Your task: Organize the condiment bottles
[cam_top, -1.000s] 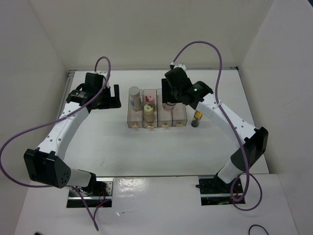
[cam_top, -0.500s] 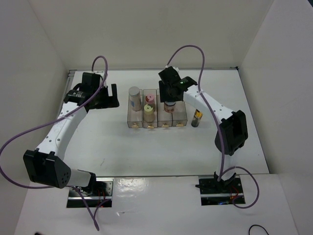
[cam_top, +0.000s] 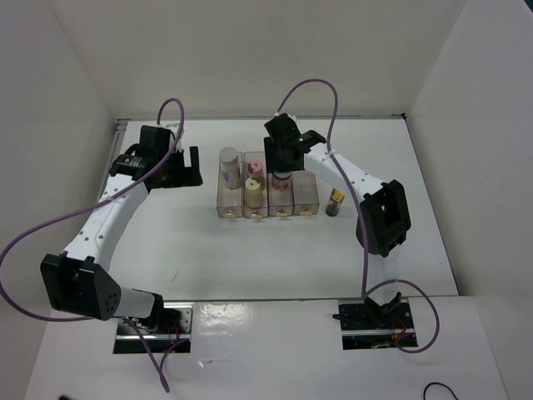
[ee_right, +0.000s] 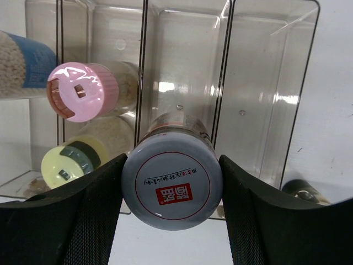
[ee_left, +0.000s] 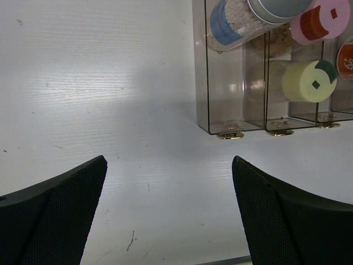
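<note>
Right tool (ee_right: 172,187) is closed on the squat white-lidded jar (ee_right: 172,187), one finger on each side of the lid, red mark facing up. The jar sits in line with the third compartment from the left of the clear organizer (ee_right: 265,83); can't tell if its base touches the compartment floor. Organizer stands toward the far edge of the surface (cam_top: 250,250), roughly midway between the left and right edges. First compartment: grey-capped bottle (cam_top: 229,167). Second compartment: pink-capped bottle (ee_right: 83,91) at the far end and yellow-capped bottle (ee_right: 69,163) at the near end, close together. Slim dark bottle (cam_top: 336,200) stands upright on the surface just beside the organizer's right end, outside it. Left tool (ee_left: 168,210) is open, jaws wide apart with nothing between them, hanging over bare surface toward the far-left corner, left of the organizer and apart from it.
</note>
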